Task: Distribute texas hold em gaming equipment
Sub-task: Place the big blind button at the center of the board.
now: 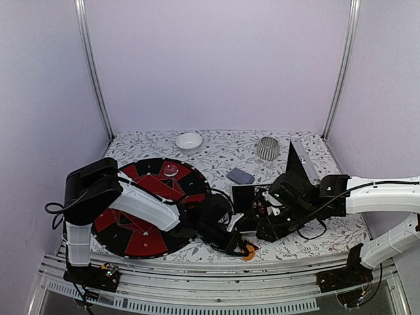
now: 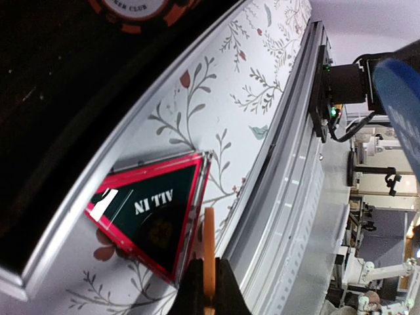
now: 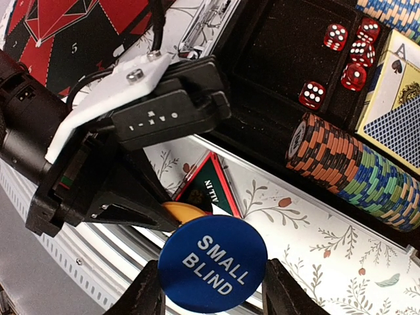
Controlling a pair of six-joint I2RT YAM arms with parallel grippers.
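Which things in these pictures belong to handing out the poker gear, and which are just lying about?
Belong to the job:
blue disc
orange disc
red triangle marker
poker chips
playing cards

Just lying about:
white bowl
ribbed grey cup

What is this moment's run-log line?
left gripper: shut on orange disc | right gripper: shut on blue disc | red triangular marker: flat on table
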